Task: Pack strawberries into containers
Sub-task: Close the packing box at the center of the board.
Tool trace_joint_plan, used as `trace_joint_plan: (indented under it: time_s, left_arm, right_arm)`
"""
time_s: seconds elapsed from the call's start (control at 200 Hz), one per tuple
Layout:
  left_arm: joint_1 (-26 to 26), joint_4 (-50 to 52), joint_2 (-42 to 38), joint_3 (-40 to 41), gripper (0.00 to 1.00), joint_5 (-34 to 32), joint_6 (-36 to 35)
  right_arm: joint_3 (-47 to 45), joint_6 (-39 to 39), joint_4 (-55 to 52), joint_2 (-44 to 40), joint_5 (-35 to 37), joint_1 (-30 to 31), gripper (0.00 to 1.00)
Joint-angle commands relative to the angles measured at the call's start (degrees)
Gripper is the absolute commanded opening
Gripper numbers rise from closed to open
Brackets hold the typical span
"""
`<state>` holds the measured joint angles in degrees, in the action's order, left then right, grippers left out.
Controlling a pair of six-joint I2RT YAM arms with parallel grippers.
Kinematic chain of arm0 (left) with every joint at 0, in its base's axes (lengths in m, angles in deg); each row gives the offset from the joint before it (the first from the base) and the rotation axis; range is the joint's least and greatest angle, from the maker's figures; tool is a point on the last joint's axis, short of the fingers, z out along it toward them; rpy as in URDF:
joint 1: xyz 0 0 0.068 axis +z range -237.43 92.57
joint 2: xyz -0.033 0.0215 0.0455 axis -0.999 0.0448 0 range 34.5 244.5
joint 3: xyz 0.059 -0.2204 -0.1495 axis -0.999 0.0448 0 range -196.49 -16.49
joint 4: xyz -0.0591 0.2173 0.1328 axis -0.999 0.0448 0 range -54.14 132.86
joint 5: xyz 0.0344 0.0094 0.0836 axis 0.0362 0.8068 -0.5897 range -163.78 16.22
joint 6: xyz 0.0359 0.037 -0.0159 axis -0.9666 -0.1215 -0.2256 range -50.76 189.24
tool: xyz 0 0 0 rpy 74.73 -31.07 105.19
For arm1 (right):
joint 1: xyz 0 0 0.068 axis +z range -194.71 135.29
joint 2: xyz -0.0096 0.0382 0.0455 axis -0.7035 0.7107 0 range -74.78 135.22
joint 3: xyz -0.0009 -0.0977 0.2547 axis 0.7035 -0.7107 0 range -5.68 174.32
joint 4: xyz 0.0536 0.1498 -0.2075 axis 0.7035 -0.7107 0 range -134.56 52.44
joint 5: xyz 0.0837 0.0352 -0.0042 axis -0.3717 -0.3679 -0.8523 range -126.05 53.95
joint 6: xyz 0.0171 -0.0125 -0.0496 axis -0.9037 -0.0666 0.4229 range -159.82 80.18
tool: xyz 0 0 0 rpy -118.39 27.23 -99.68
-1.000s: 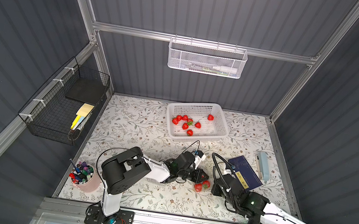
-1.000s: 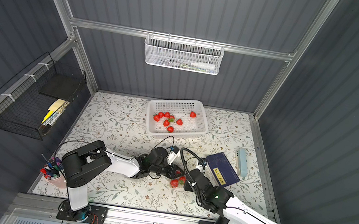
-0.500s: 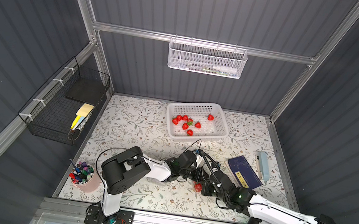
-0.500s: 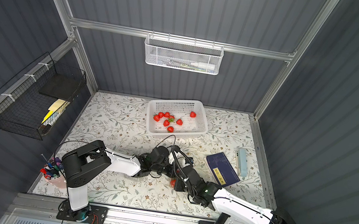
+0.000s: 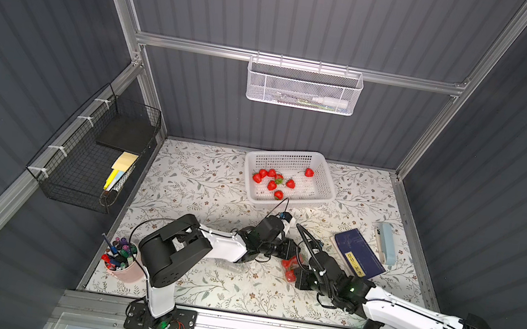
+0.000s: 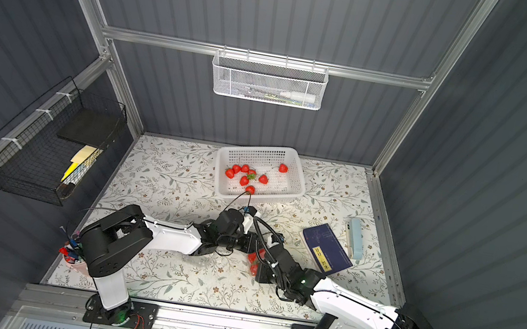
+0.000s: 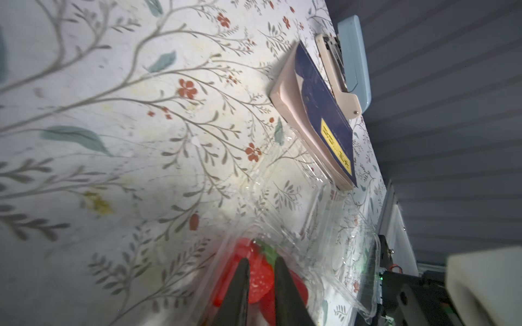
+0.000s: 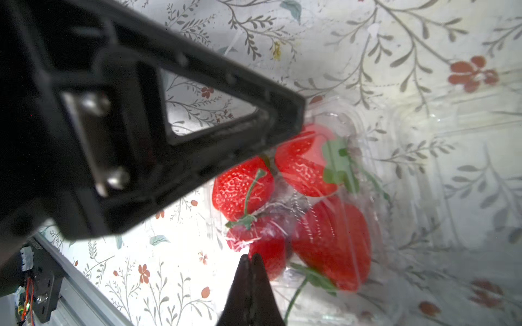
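Clear plastic clamshell punnet (image 8: pixel 339 114): sits on floral-print table (image 5: pixel 202 177) between both arms, holds four glossy red green-capped strawberries (image 8: pixel 243 186). Lists further berries in white perforated plastic basket (image 5: pixel 327 183) at rear. Shows left gripper (image 7: pixel 261 261) narrowly parted at a punnet berry, pinch impossible to tell; right gripper (image 8: pixel 250 257) pressed together at punnet edge.

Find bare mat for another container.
Free: back-left mat between black wire basket and white basket; front strip between left arm and right arm. Crowded: centre, left gripper and right gripper at strawberry container; clear containers by book.
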<state>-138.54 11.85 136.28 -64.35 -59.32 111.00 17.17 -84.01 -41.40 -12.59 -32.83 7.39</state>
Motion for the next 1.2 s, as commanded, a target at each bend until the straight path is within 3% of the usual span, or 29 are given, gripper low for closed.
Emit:
trace_joint_plan:
  time_s: [0.0, 0.08, 0.245, 0.32, 0.415, 0.475, 0.665, 0.905, 1.196]
  left_arm:
    - [0.97, 4.23, -2.66, 1.88, 0.24, -4.75, 2.16]
    - [1.08, 5.27, -5.09, 3.48, 0.29, -6.63, 3.34]
    - [1.01, 6.32, -12.98, 7.60, 0.50, -11.82, 6.60]
    - [0.77, 5.96, -17.34, 10.84, 0.52, -11.22, 7.49]
    - [-0.92, 3.78, -20.39, 13.89, 0.46, -7.57, 7.64]
    - [-3.36, 3.34, -19.98, 14.28, 0.47, -6.25, 7.81]
    - [-11.59, -0.18, -12.84, 12.57, 0.61, -3.89, 8.89]
    - [-12.65, -3.50, -14.05, 15.39, 0.68, -4.29, 12.27]
    - [-14.23, -7.34, -8.53, 14.68, 0.71, -3.14, 13.54]
  right_arm:
    - [-2.01, -1.00, -0.30, 0.08, -1.59, -1.61, 0.00]
    - [-2.02, -1.08, 0.35, 0.68, -2.45, -2.67, 0.00]
    - [-1.43, -0.99, 1.46, 2.46, -3.74, -4.09, 0.00]
    - [-0.99, -0.99, 1.58, 3.27, -4.30, -4.49, 0.00]
    - [-1.05, -0.99, 1.64, 3.44, -4.79, -4.72, 0.00]
    - [-1.27, -0.92, 1.65, 3.13, -4.64, -4.80, 0.00]
    - [-1.91, -0.99, 1.51, 1.66, -4.61, -5.03, 0.00]
    - [-3.49, -1.42, 2.14, 0.10, -4.58, -5.41, 0.00]
    - [-3.75, -1.89, 3.11, 2.37, -5.05, -6.37, 0.00]
